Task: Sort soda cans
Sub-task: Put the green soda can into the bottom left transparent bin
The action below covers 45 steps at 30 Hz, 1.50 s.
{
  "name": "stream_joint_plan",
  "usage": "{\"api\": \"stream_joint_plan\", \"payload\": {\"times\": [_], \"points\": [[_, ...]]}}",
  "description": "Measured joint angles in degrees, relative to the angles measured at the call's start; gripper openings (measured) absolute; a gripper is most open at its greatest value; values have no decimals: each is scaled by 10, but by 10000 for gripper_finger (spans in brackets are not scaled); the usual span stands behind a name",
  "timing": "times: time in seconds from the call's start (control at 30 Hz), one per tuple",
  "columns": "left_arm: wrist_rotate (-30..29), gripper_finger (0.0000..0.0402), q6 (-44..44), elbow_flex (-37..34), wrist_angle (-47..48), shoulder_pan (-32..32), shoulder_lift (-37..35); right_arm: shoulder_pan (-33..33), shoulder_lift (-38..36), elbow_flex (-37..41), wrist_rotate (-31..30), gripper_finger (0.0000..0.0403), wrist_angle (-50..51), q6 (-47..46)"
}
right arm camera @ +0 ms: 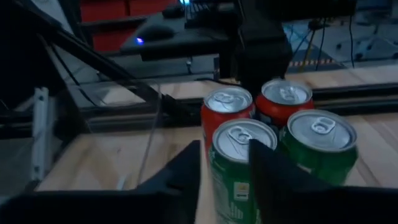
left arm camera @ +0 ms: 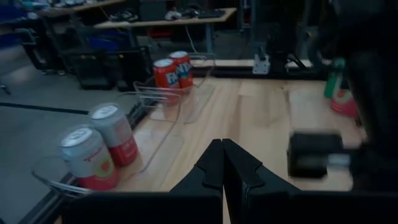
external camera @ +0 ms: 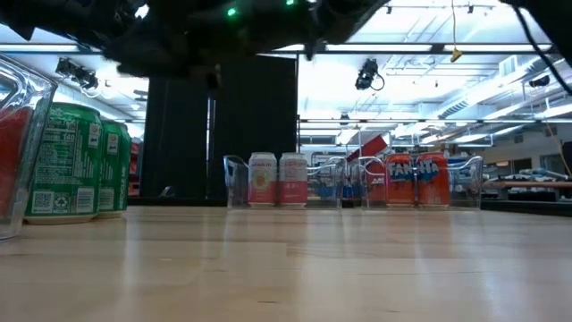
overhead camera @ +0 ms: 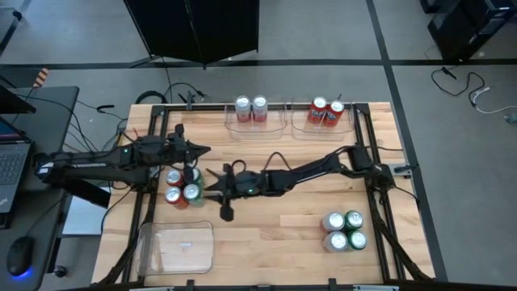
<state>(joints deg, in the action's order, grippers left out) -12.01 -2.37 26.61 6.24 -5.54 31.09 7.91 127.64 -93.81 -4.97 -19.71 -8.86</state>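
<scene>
At the left-centre of your wooden desk [overhead camera: 275, 234], the right end effector [right arm camera: 224, 168] stands partly open, fingers above and short of an upright green soda can with a silver top [right arm camera: 239, 165], long axis vertical, in a cluster with two red cans [right arm camera: 227, 109]. Your left end effector [left arm camera: 222, 165] hovers shut, empty.

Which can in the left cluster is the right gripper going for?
The nearer green can, the one just ahead of the right gripper's open fingers. The other green can and two red cans stand by it.
</scene>
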Motion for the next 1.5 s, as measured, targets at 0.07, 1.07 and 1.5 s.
{"api": "stream_joint_plan", "payload": {"times": [0.07, 1.07, 1.5], "points": [[-3, 0, 0, 0, 3, 0, -13, -1, 25, -37, -1, 155, 20, 0], [-20, 0, 12, -7, 71, 0, -101, -10, 132, -150, -41, 360, 52, -6], [-21, 0, 10, -7, 75, 0, -101, -17, 138, -150, -22, 219, 47, -7]]}}
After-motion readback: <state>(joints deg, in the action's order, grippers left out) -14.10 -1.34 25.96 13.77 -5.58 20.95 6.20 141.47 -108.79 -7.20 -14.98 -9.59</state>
